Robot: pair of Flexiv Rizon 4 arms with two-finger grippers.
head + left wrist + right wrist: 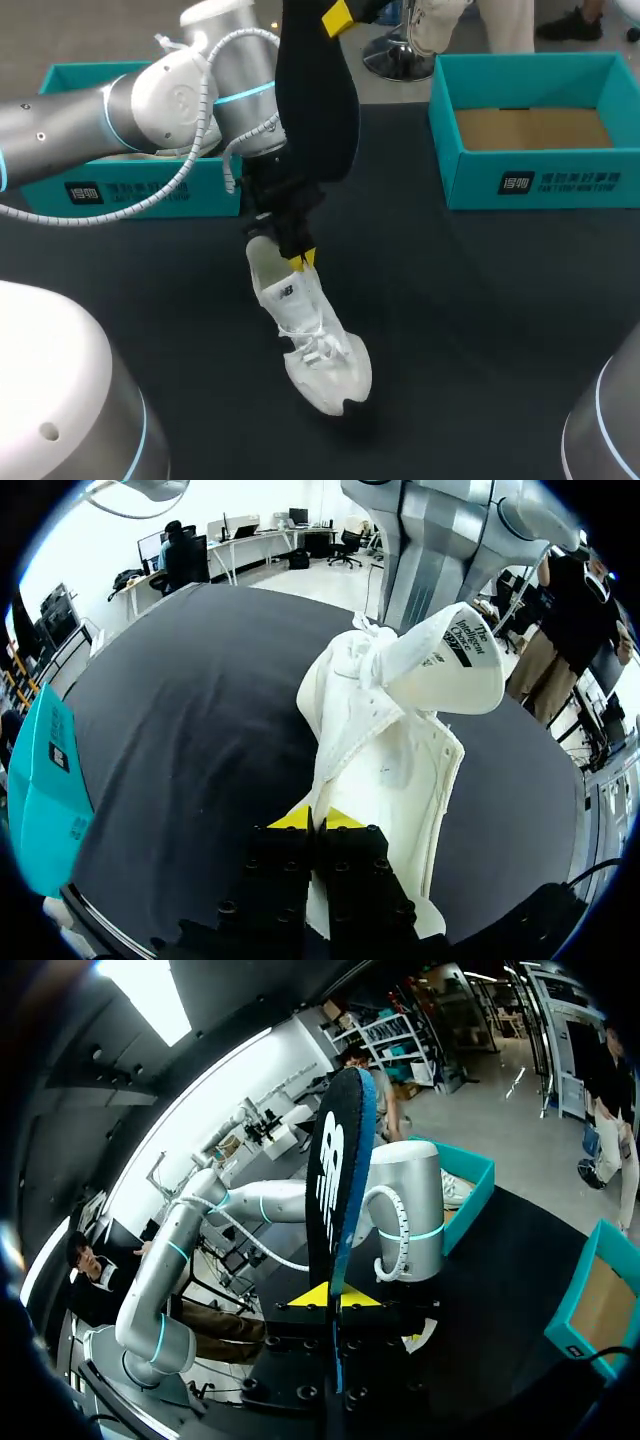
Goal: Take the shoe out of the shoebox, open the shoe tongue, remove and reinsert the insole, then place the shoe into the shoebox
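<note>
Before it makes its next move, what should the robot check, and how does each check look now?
1. Insole gripped: ok. The right fingers are shut on its upper end and it hangs down.
2. Shoe steadied: ok. It is held a little over the table, and the left fingers pinch the side of its collar.
3. Tongue open: ok. It is folded forward, underside showing.
4. Insole lined up with the shoe's opening: not ok. It hangs high, apart from the shoe.
5. Insole toe end pointing the right way: cannot tell.
6. Shoebox ready: ok. Its cardboard floor is bare.
</note>
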